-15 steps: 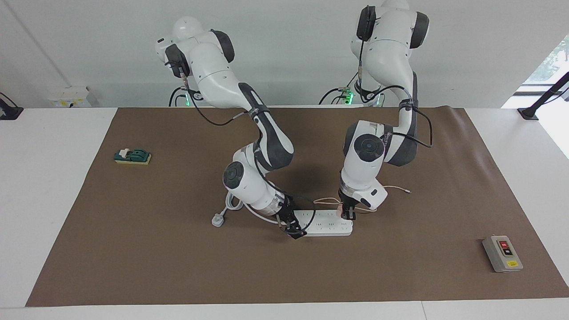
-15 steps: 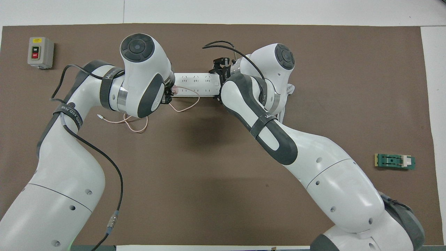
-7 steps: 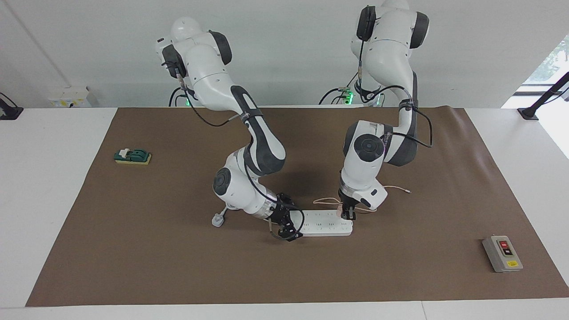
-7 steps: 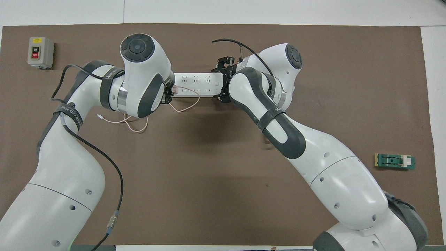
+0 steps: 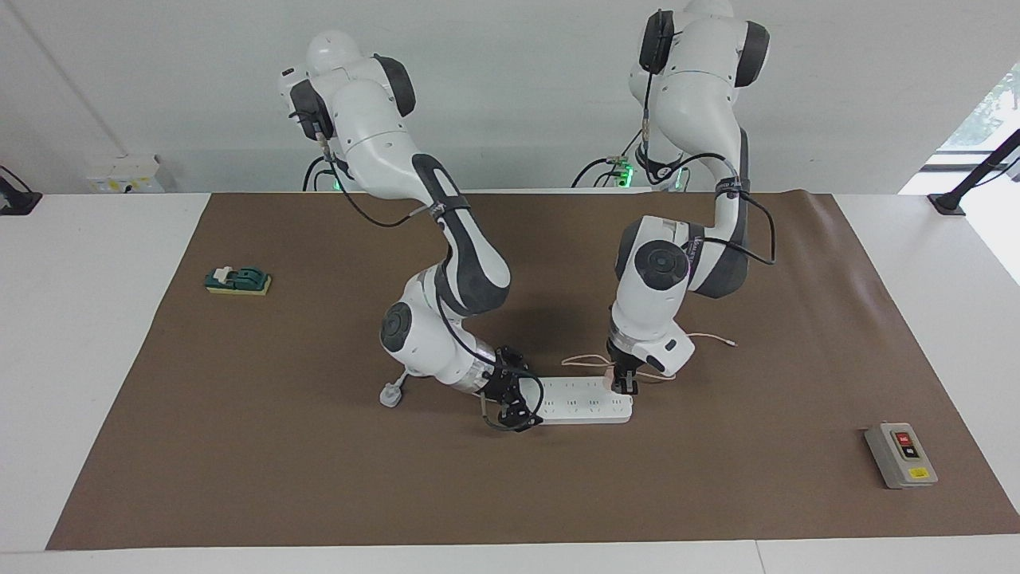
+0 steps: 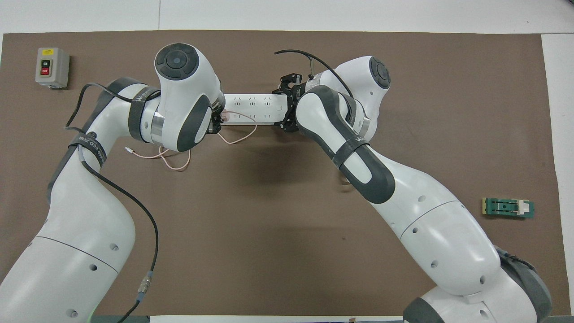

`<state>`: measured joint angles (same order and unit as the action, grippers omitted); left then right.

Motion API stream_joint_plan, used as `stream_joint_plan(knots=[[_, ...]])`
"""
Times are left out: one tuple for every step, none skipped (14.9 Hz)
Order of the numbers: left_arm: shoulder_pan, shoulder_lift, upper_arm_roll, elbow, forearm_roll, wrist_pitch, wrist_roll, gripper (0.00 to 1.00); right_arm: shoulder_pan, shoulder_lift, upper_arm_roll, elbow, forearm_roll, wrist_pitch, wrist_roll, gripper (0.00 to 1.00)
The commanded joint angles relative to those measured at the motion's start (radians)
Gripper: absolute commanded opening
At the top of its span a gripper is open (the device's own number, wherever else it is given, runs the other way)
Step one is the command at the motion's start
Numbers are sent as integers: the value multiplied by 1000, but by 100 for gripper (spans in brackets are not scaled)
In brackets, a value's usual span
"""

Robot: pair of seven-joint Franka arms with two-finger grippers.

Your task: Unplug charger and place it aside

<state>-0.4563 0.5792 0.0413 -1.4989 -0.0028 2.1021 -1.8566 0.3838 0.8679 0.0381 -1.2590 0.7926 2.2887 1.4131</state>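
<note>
Left end effector (image 5: 624,384) — we log it down at the power strip's (image 5: 586,401) end toward the left arm, its fingers closed on the charger (image 5: 612,377), a small pale pink cube still seated in the strip's socket. In the overhead view the same end effector (image 6: 218,122) is mostly hidden under the left arm's wrist, with only a sliver of the pink charger (image 6: 225,116) showing beside it.

Right end effector (image 5: 512,402) — we place it at the strip's other end, toward the right arm, its fingers spread across the strip's width and pressed against the white casing. From above, one dark fingertip shows at each long edge of the power strip (image 6: 253,108), with the end effector (image 6: 287,106) bridging that end.

Cable (image 6: 240,134) — thin and pink, it runs from the charger and lies in loose loops on the brown mat (image 5: 319,478), on the side of the strip nearer the robots; its free tip rests on the mat under the left arm.

Cord plug (image 5: 390,395) — white, lying on the mat toward the right arm's end of the counter (image 5: 80,359), near the strip.

Other entries: a grey switch box (image 5: 900,455) with red and black buttons at the left arm's end of the mat, and a green block (image 5: 237,280) at the right arm's end.
</note>
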Motion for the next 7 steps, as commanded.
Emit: stream_joint_plan(knots=[[-10, -32, 8, -40, 26, -14, -12, 0, -13, 14, 3, 15, 25, 37, -37, 0], [-9, -32, 8, -38, 29, -14, -12, 0, -13, 14, 3, 15, 22, 37, -37, 0], [-7, -32, 8, -37, 30, -23, -10, 0, -13, 14, 3, 15, 22, 37, -39, 0], [-5, -32, 8, -29, 30, -43, -10, 0, -13, 14, 3, 15, 23, 37, -39, 0], [-4, -30, 8, -9, 30, -72, -10, 0, -13, 14, 3, 15, 25, 37, -39, 0], [-2, -30, 8, 12, 33, -103, -9, 0, -13, 14, 3, 15, 25, 37, -39, 0], [1, -29, 8, 34, 37, -141, -9, 0, -14, 14, 3, 15, 25, 35, -39, 0]])
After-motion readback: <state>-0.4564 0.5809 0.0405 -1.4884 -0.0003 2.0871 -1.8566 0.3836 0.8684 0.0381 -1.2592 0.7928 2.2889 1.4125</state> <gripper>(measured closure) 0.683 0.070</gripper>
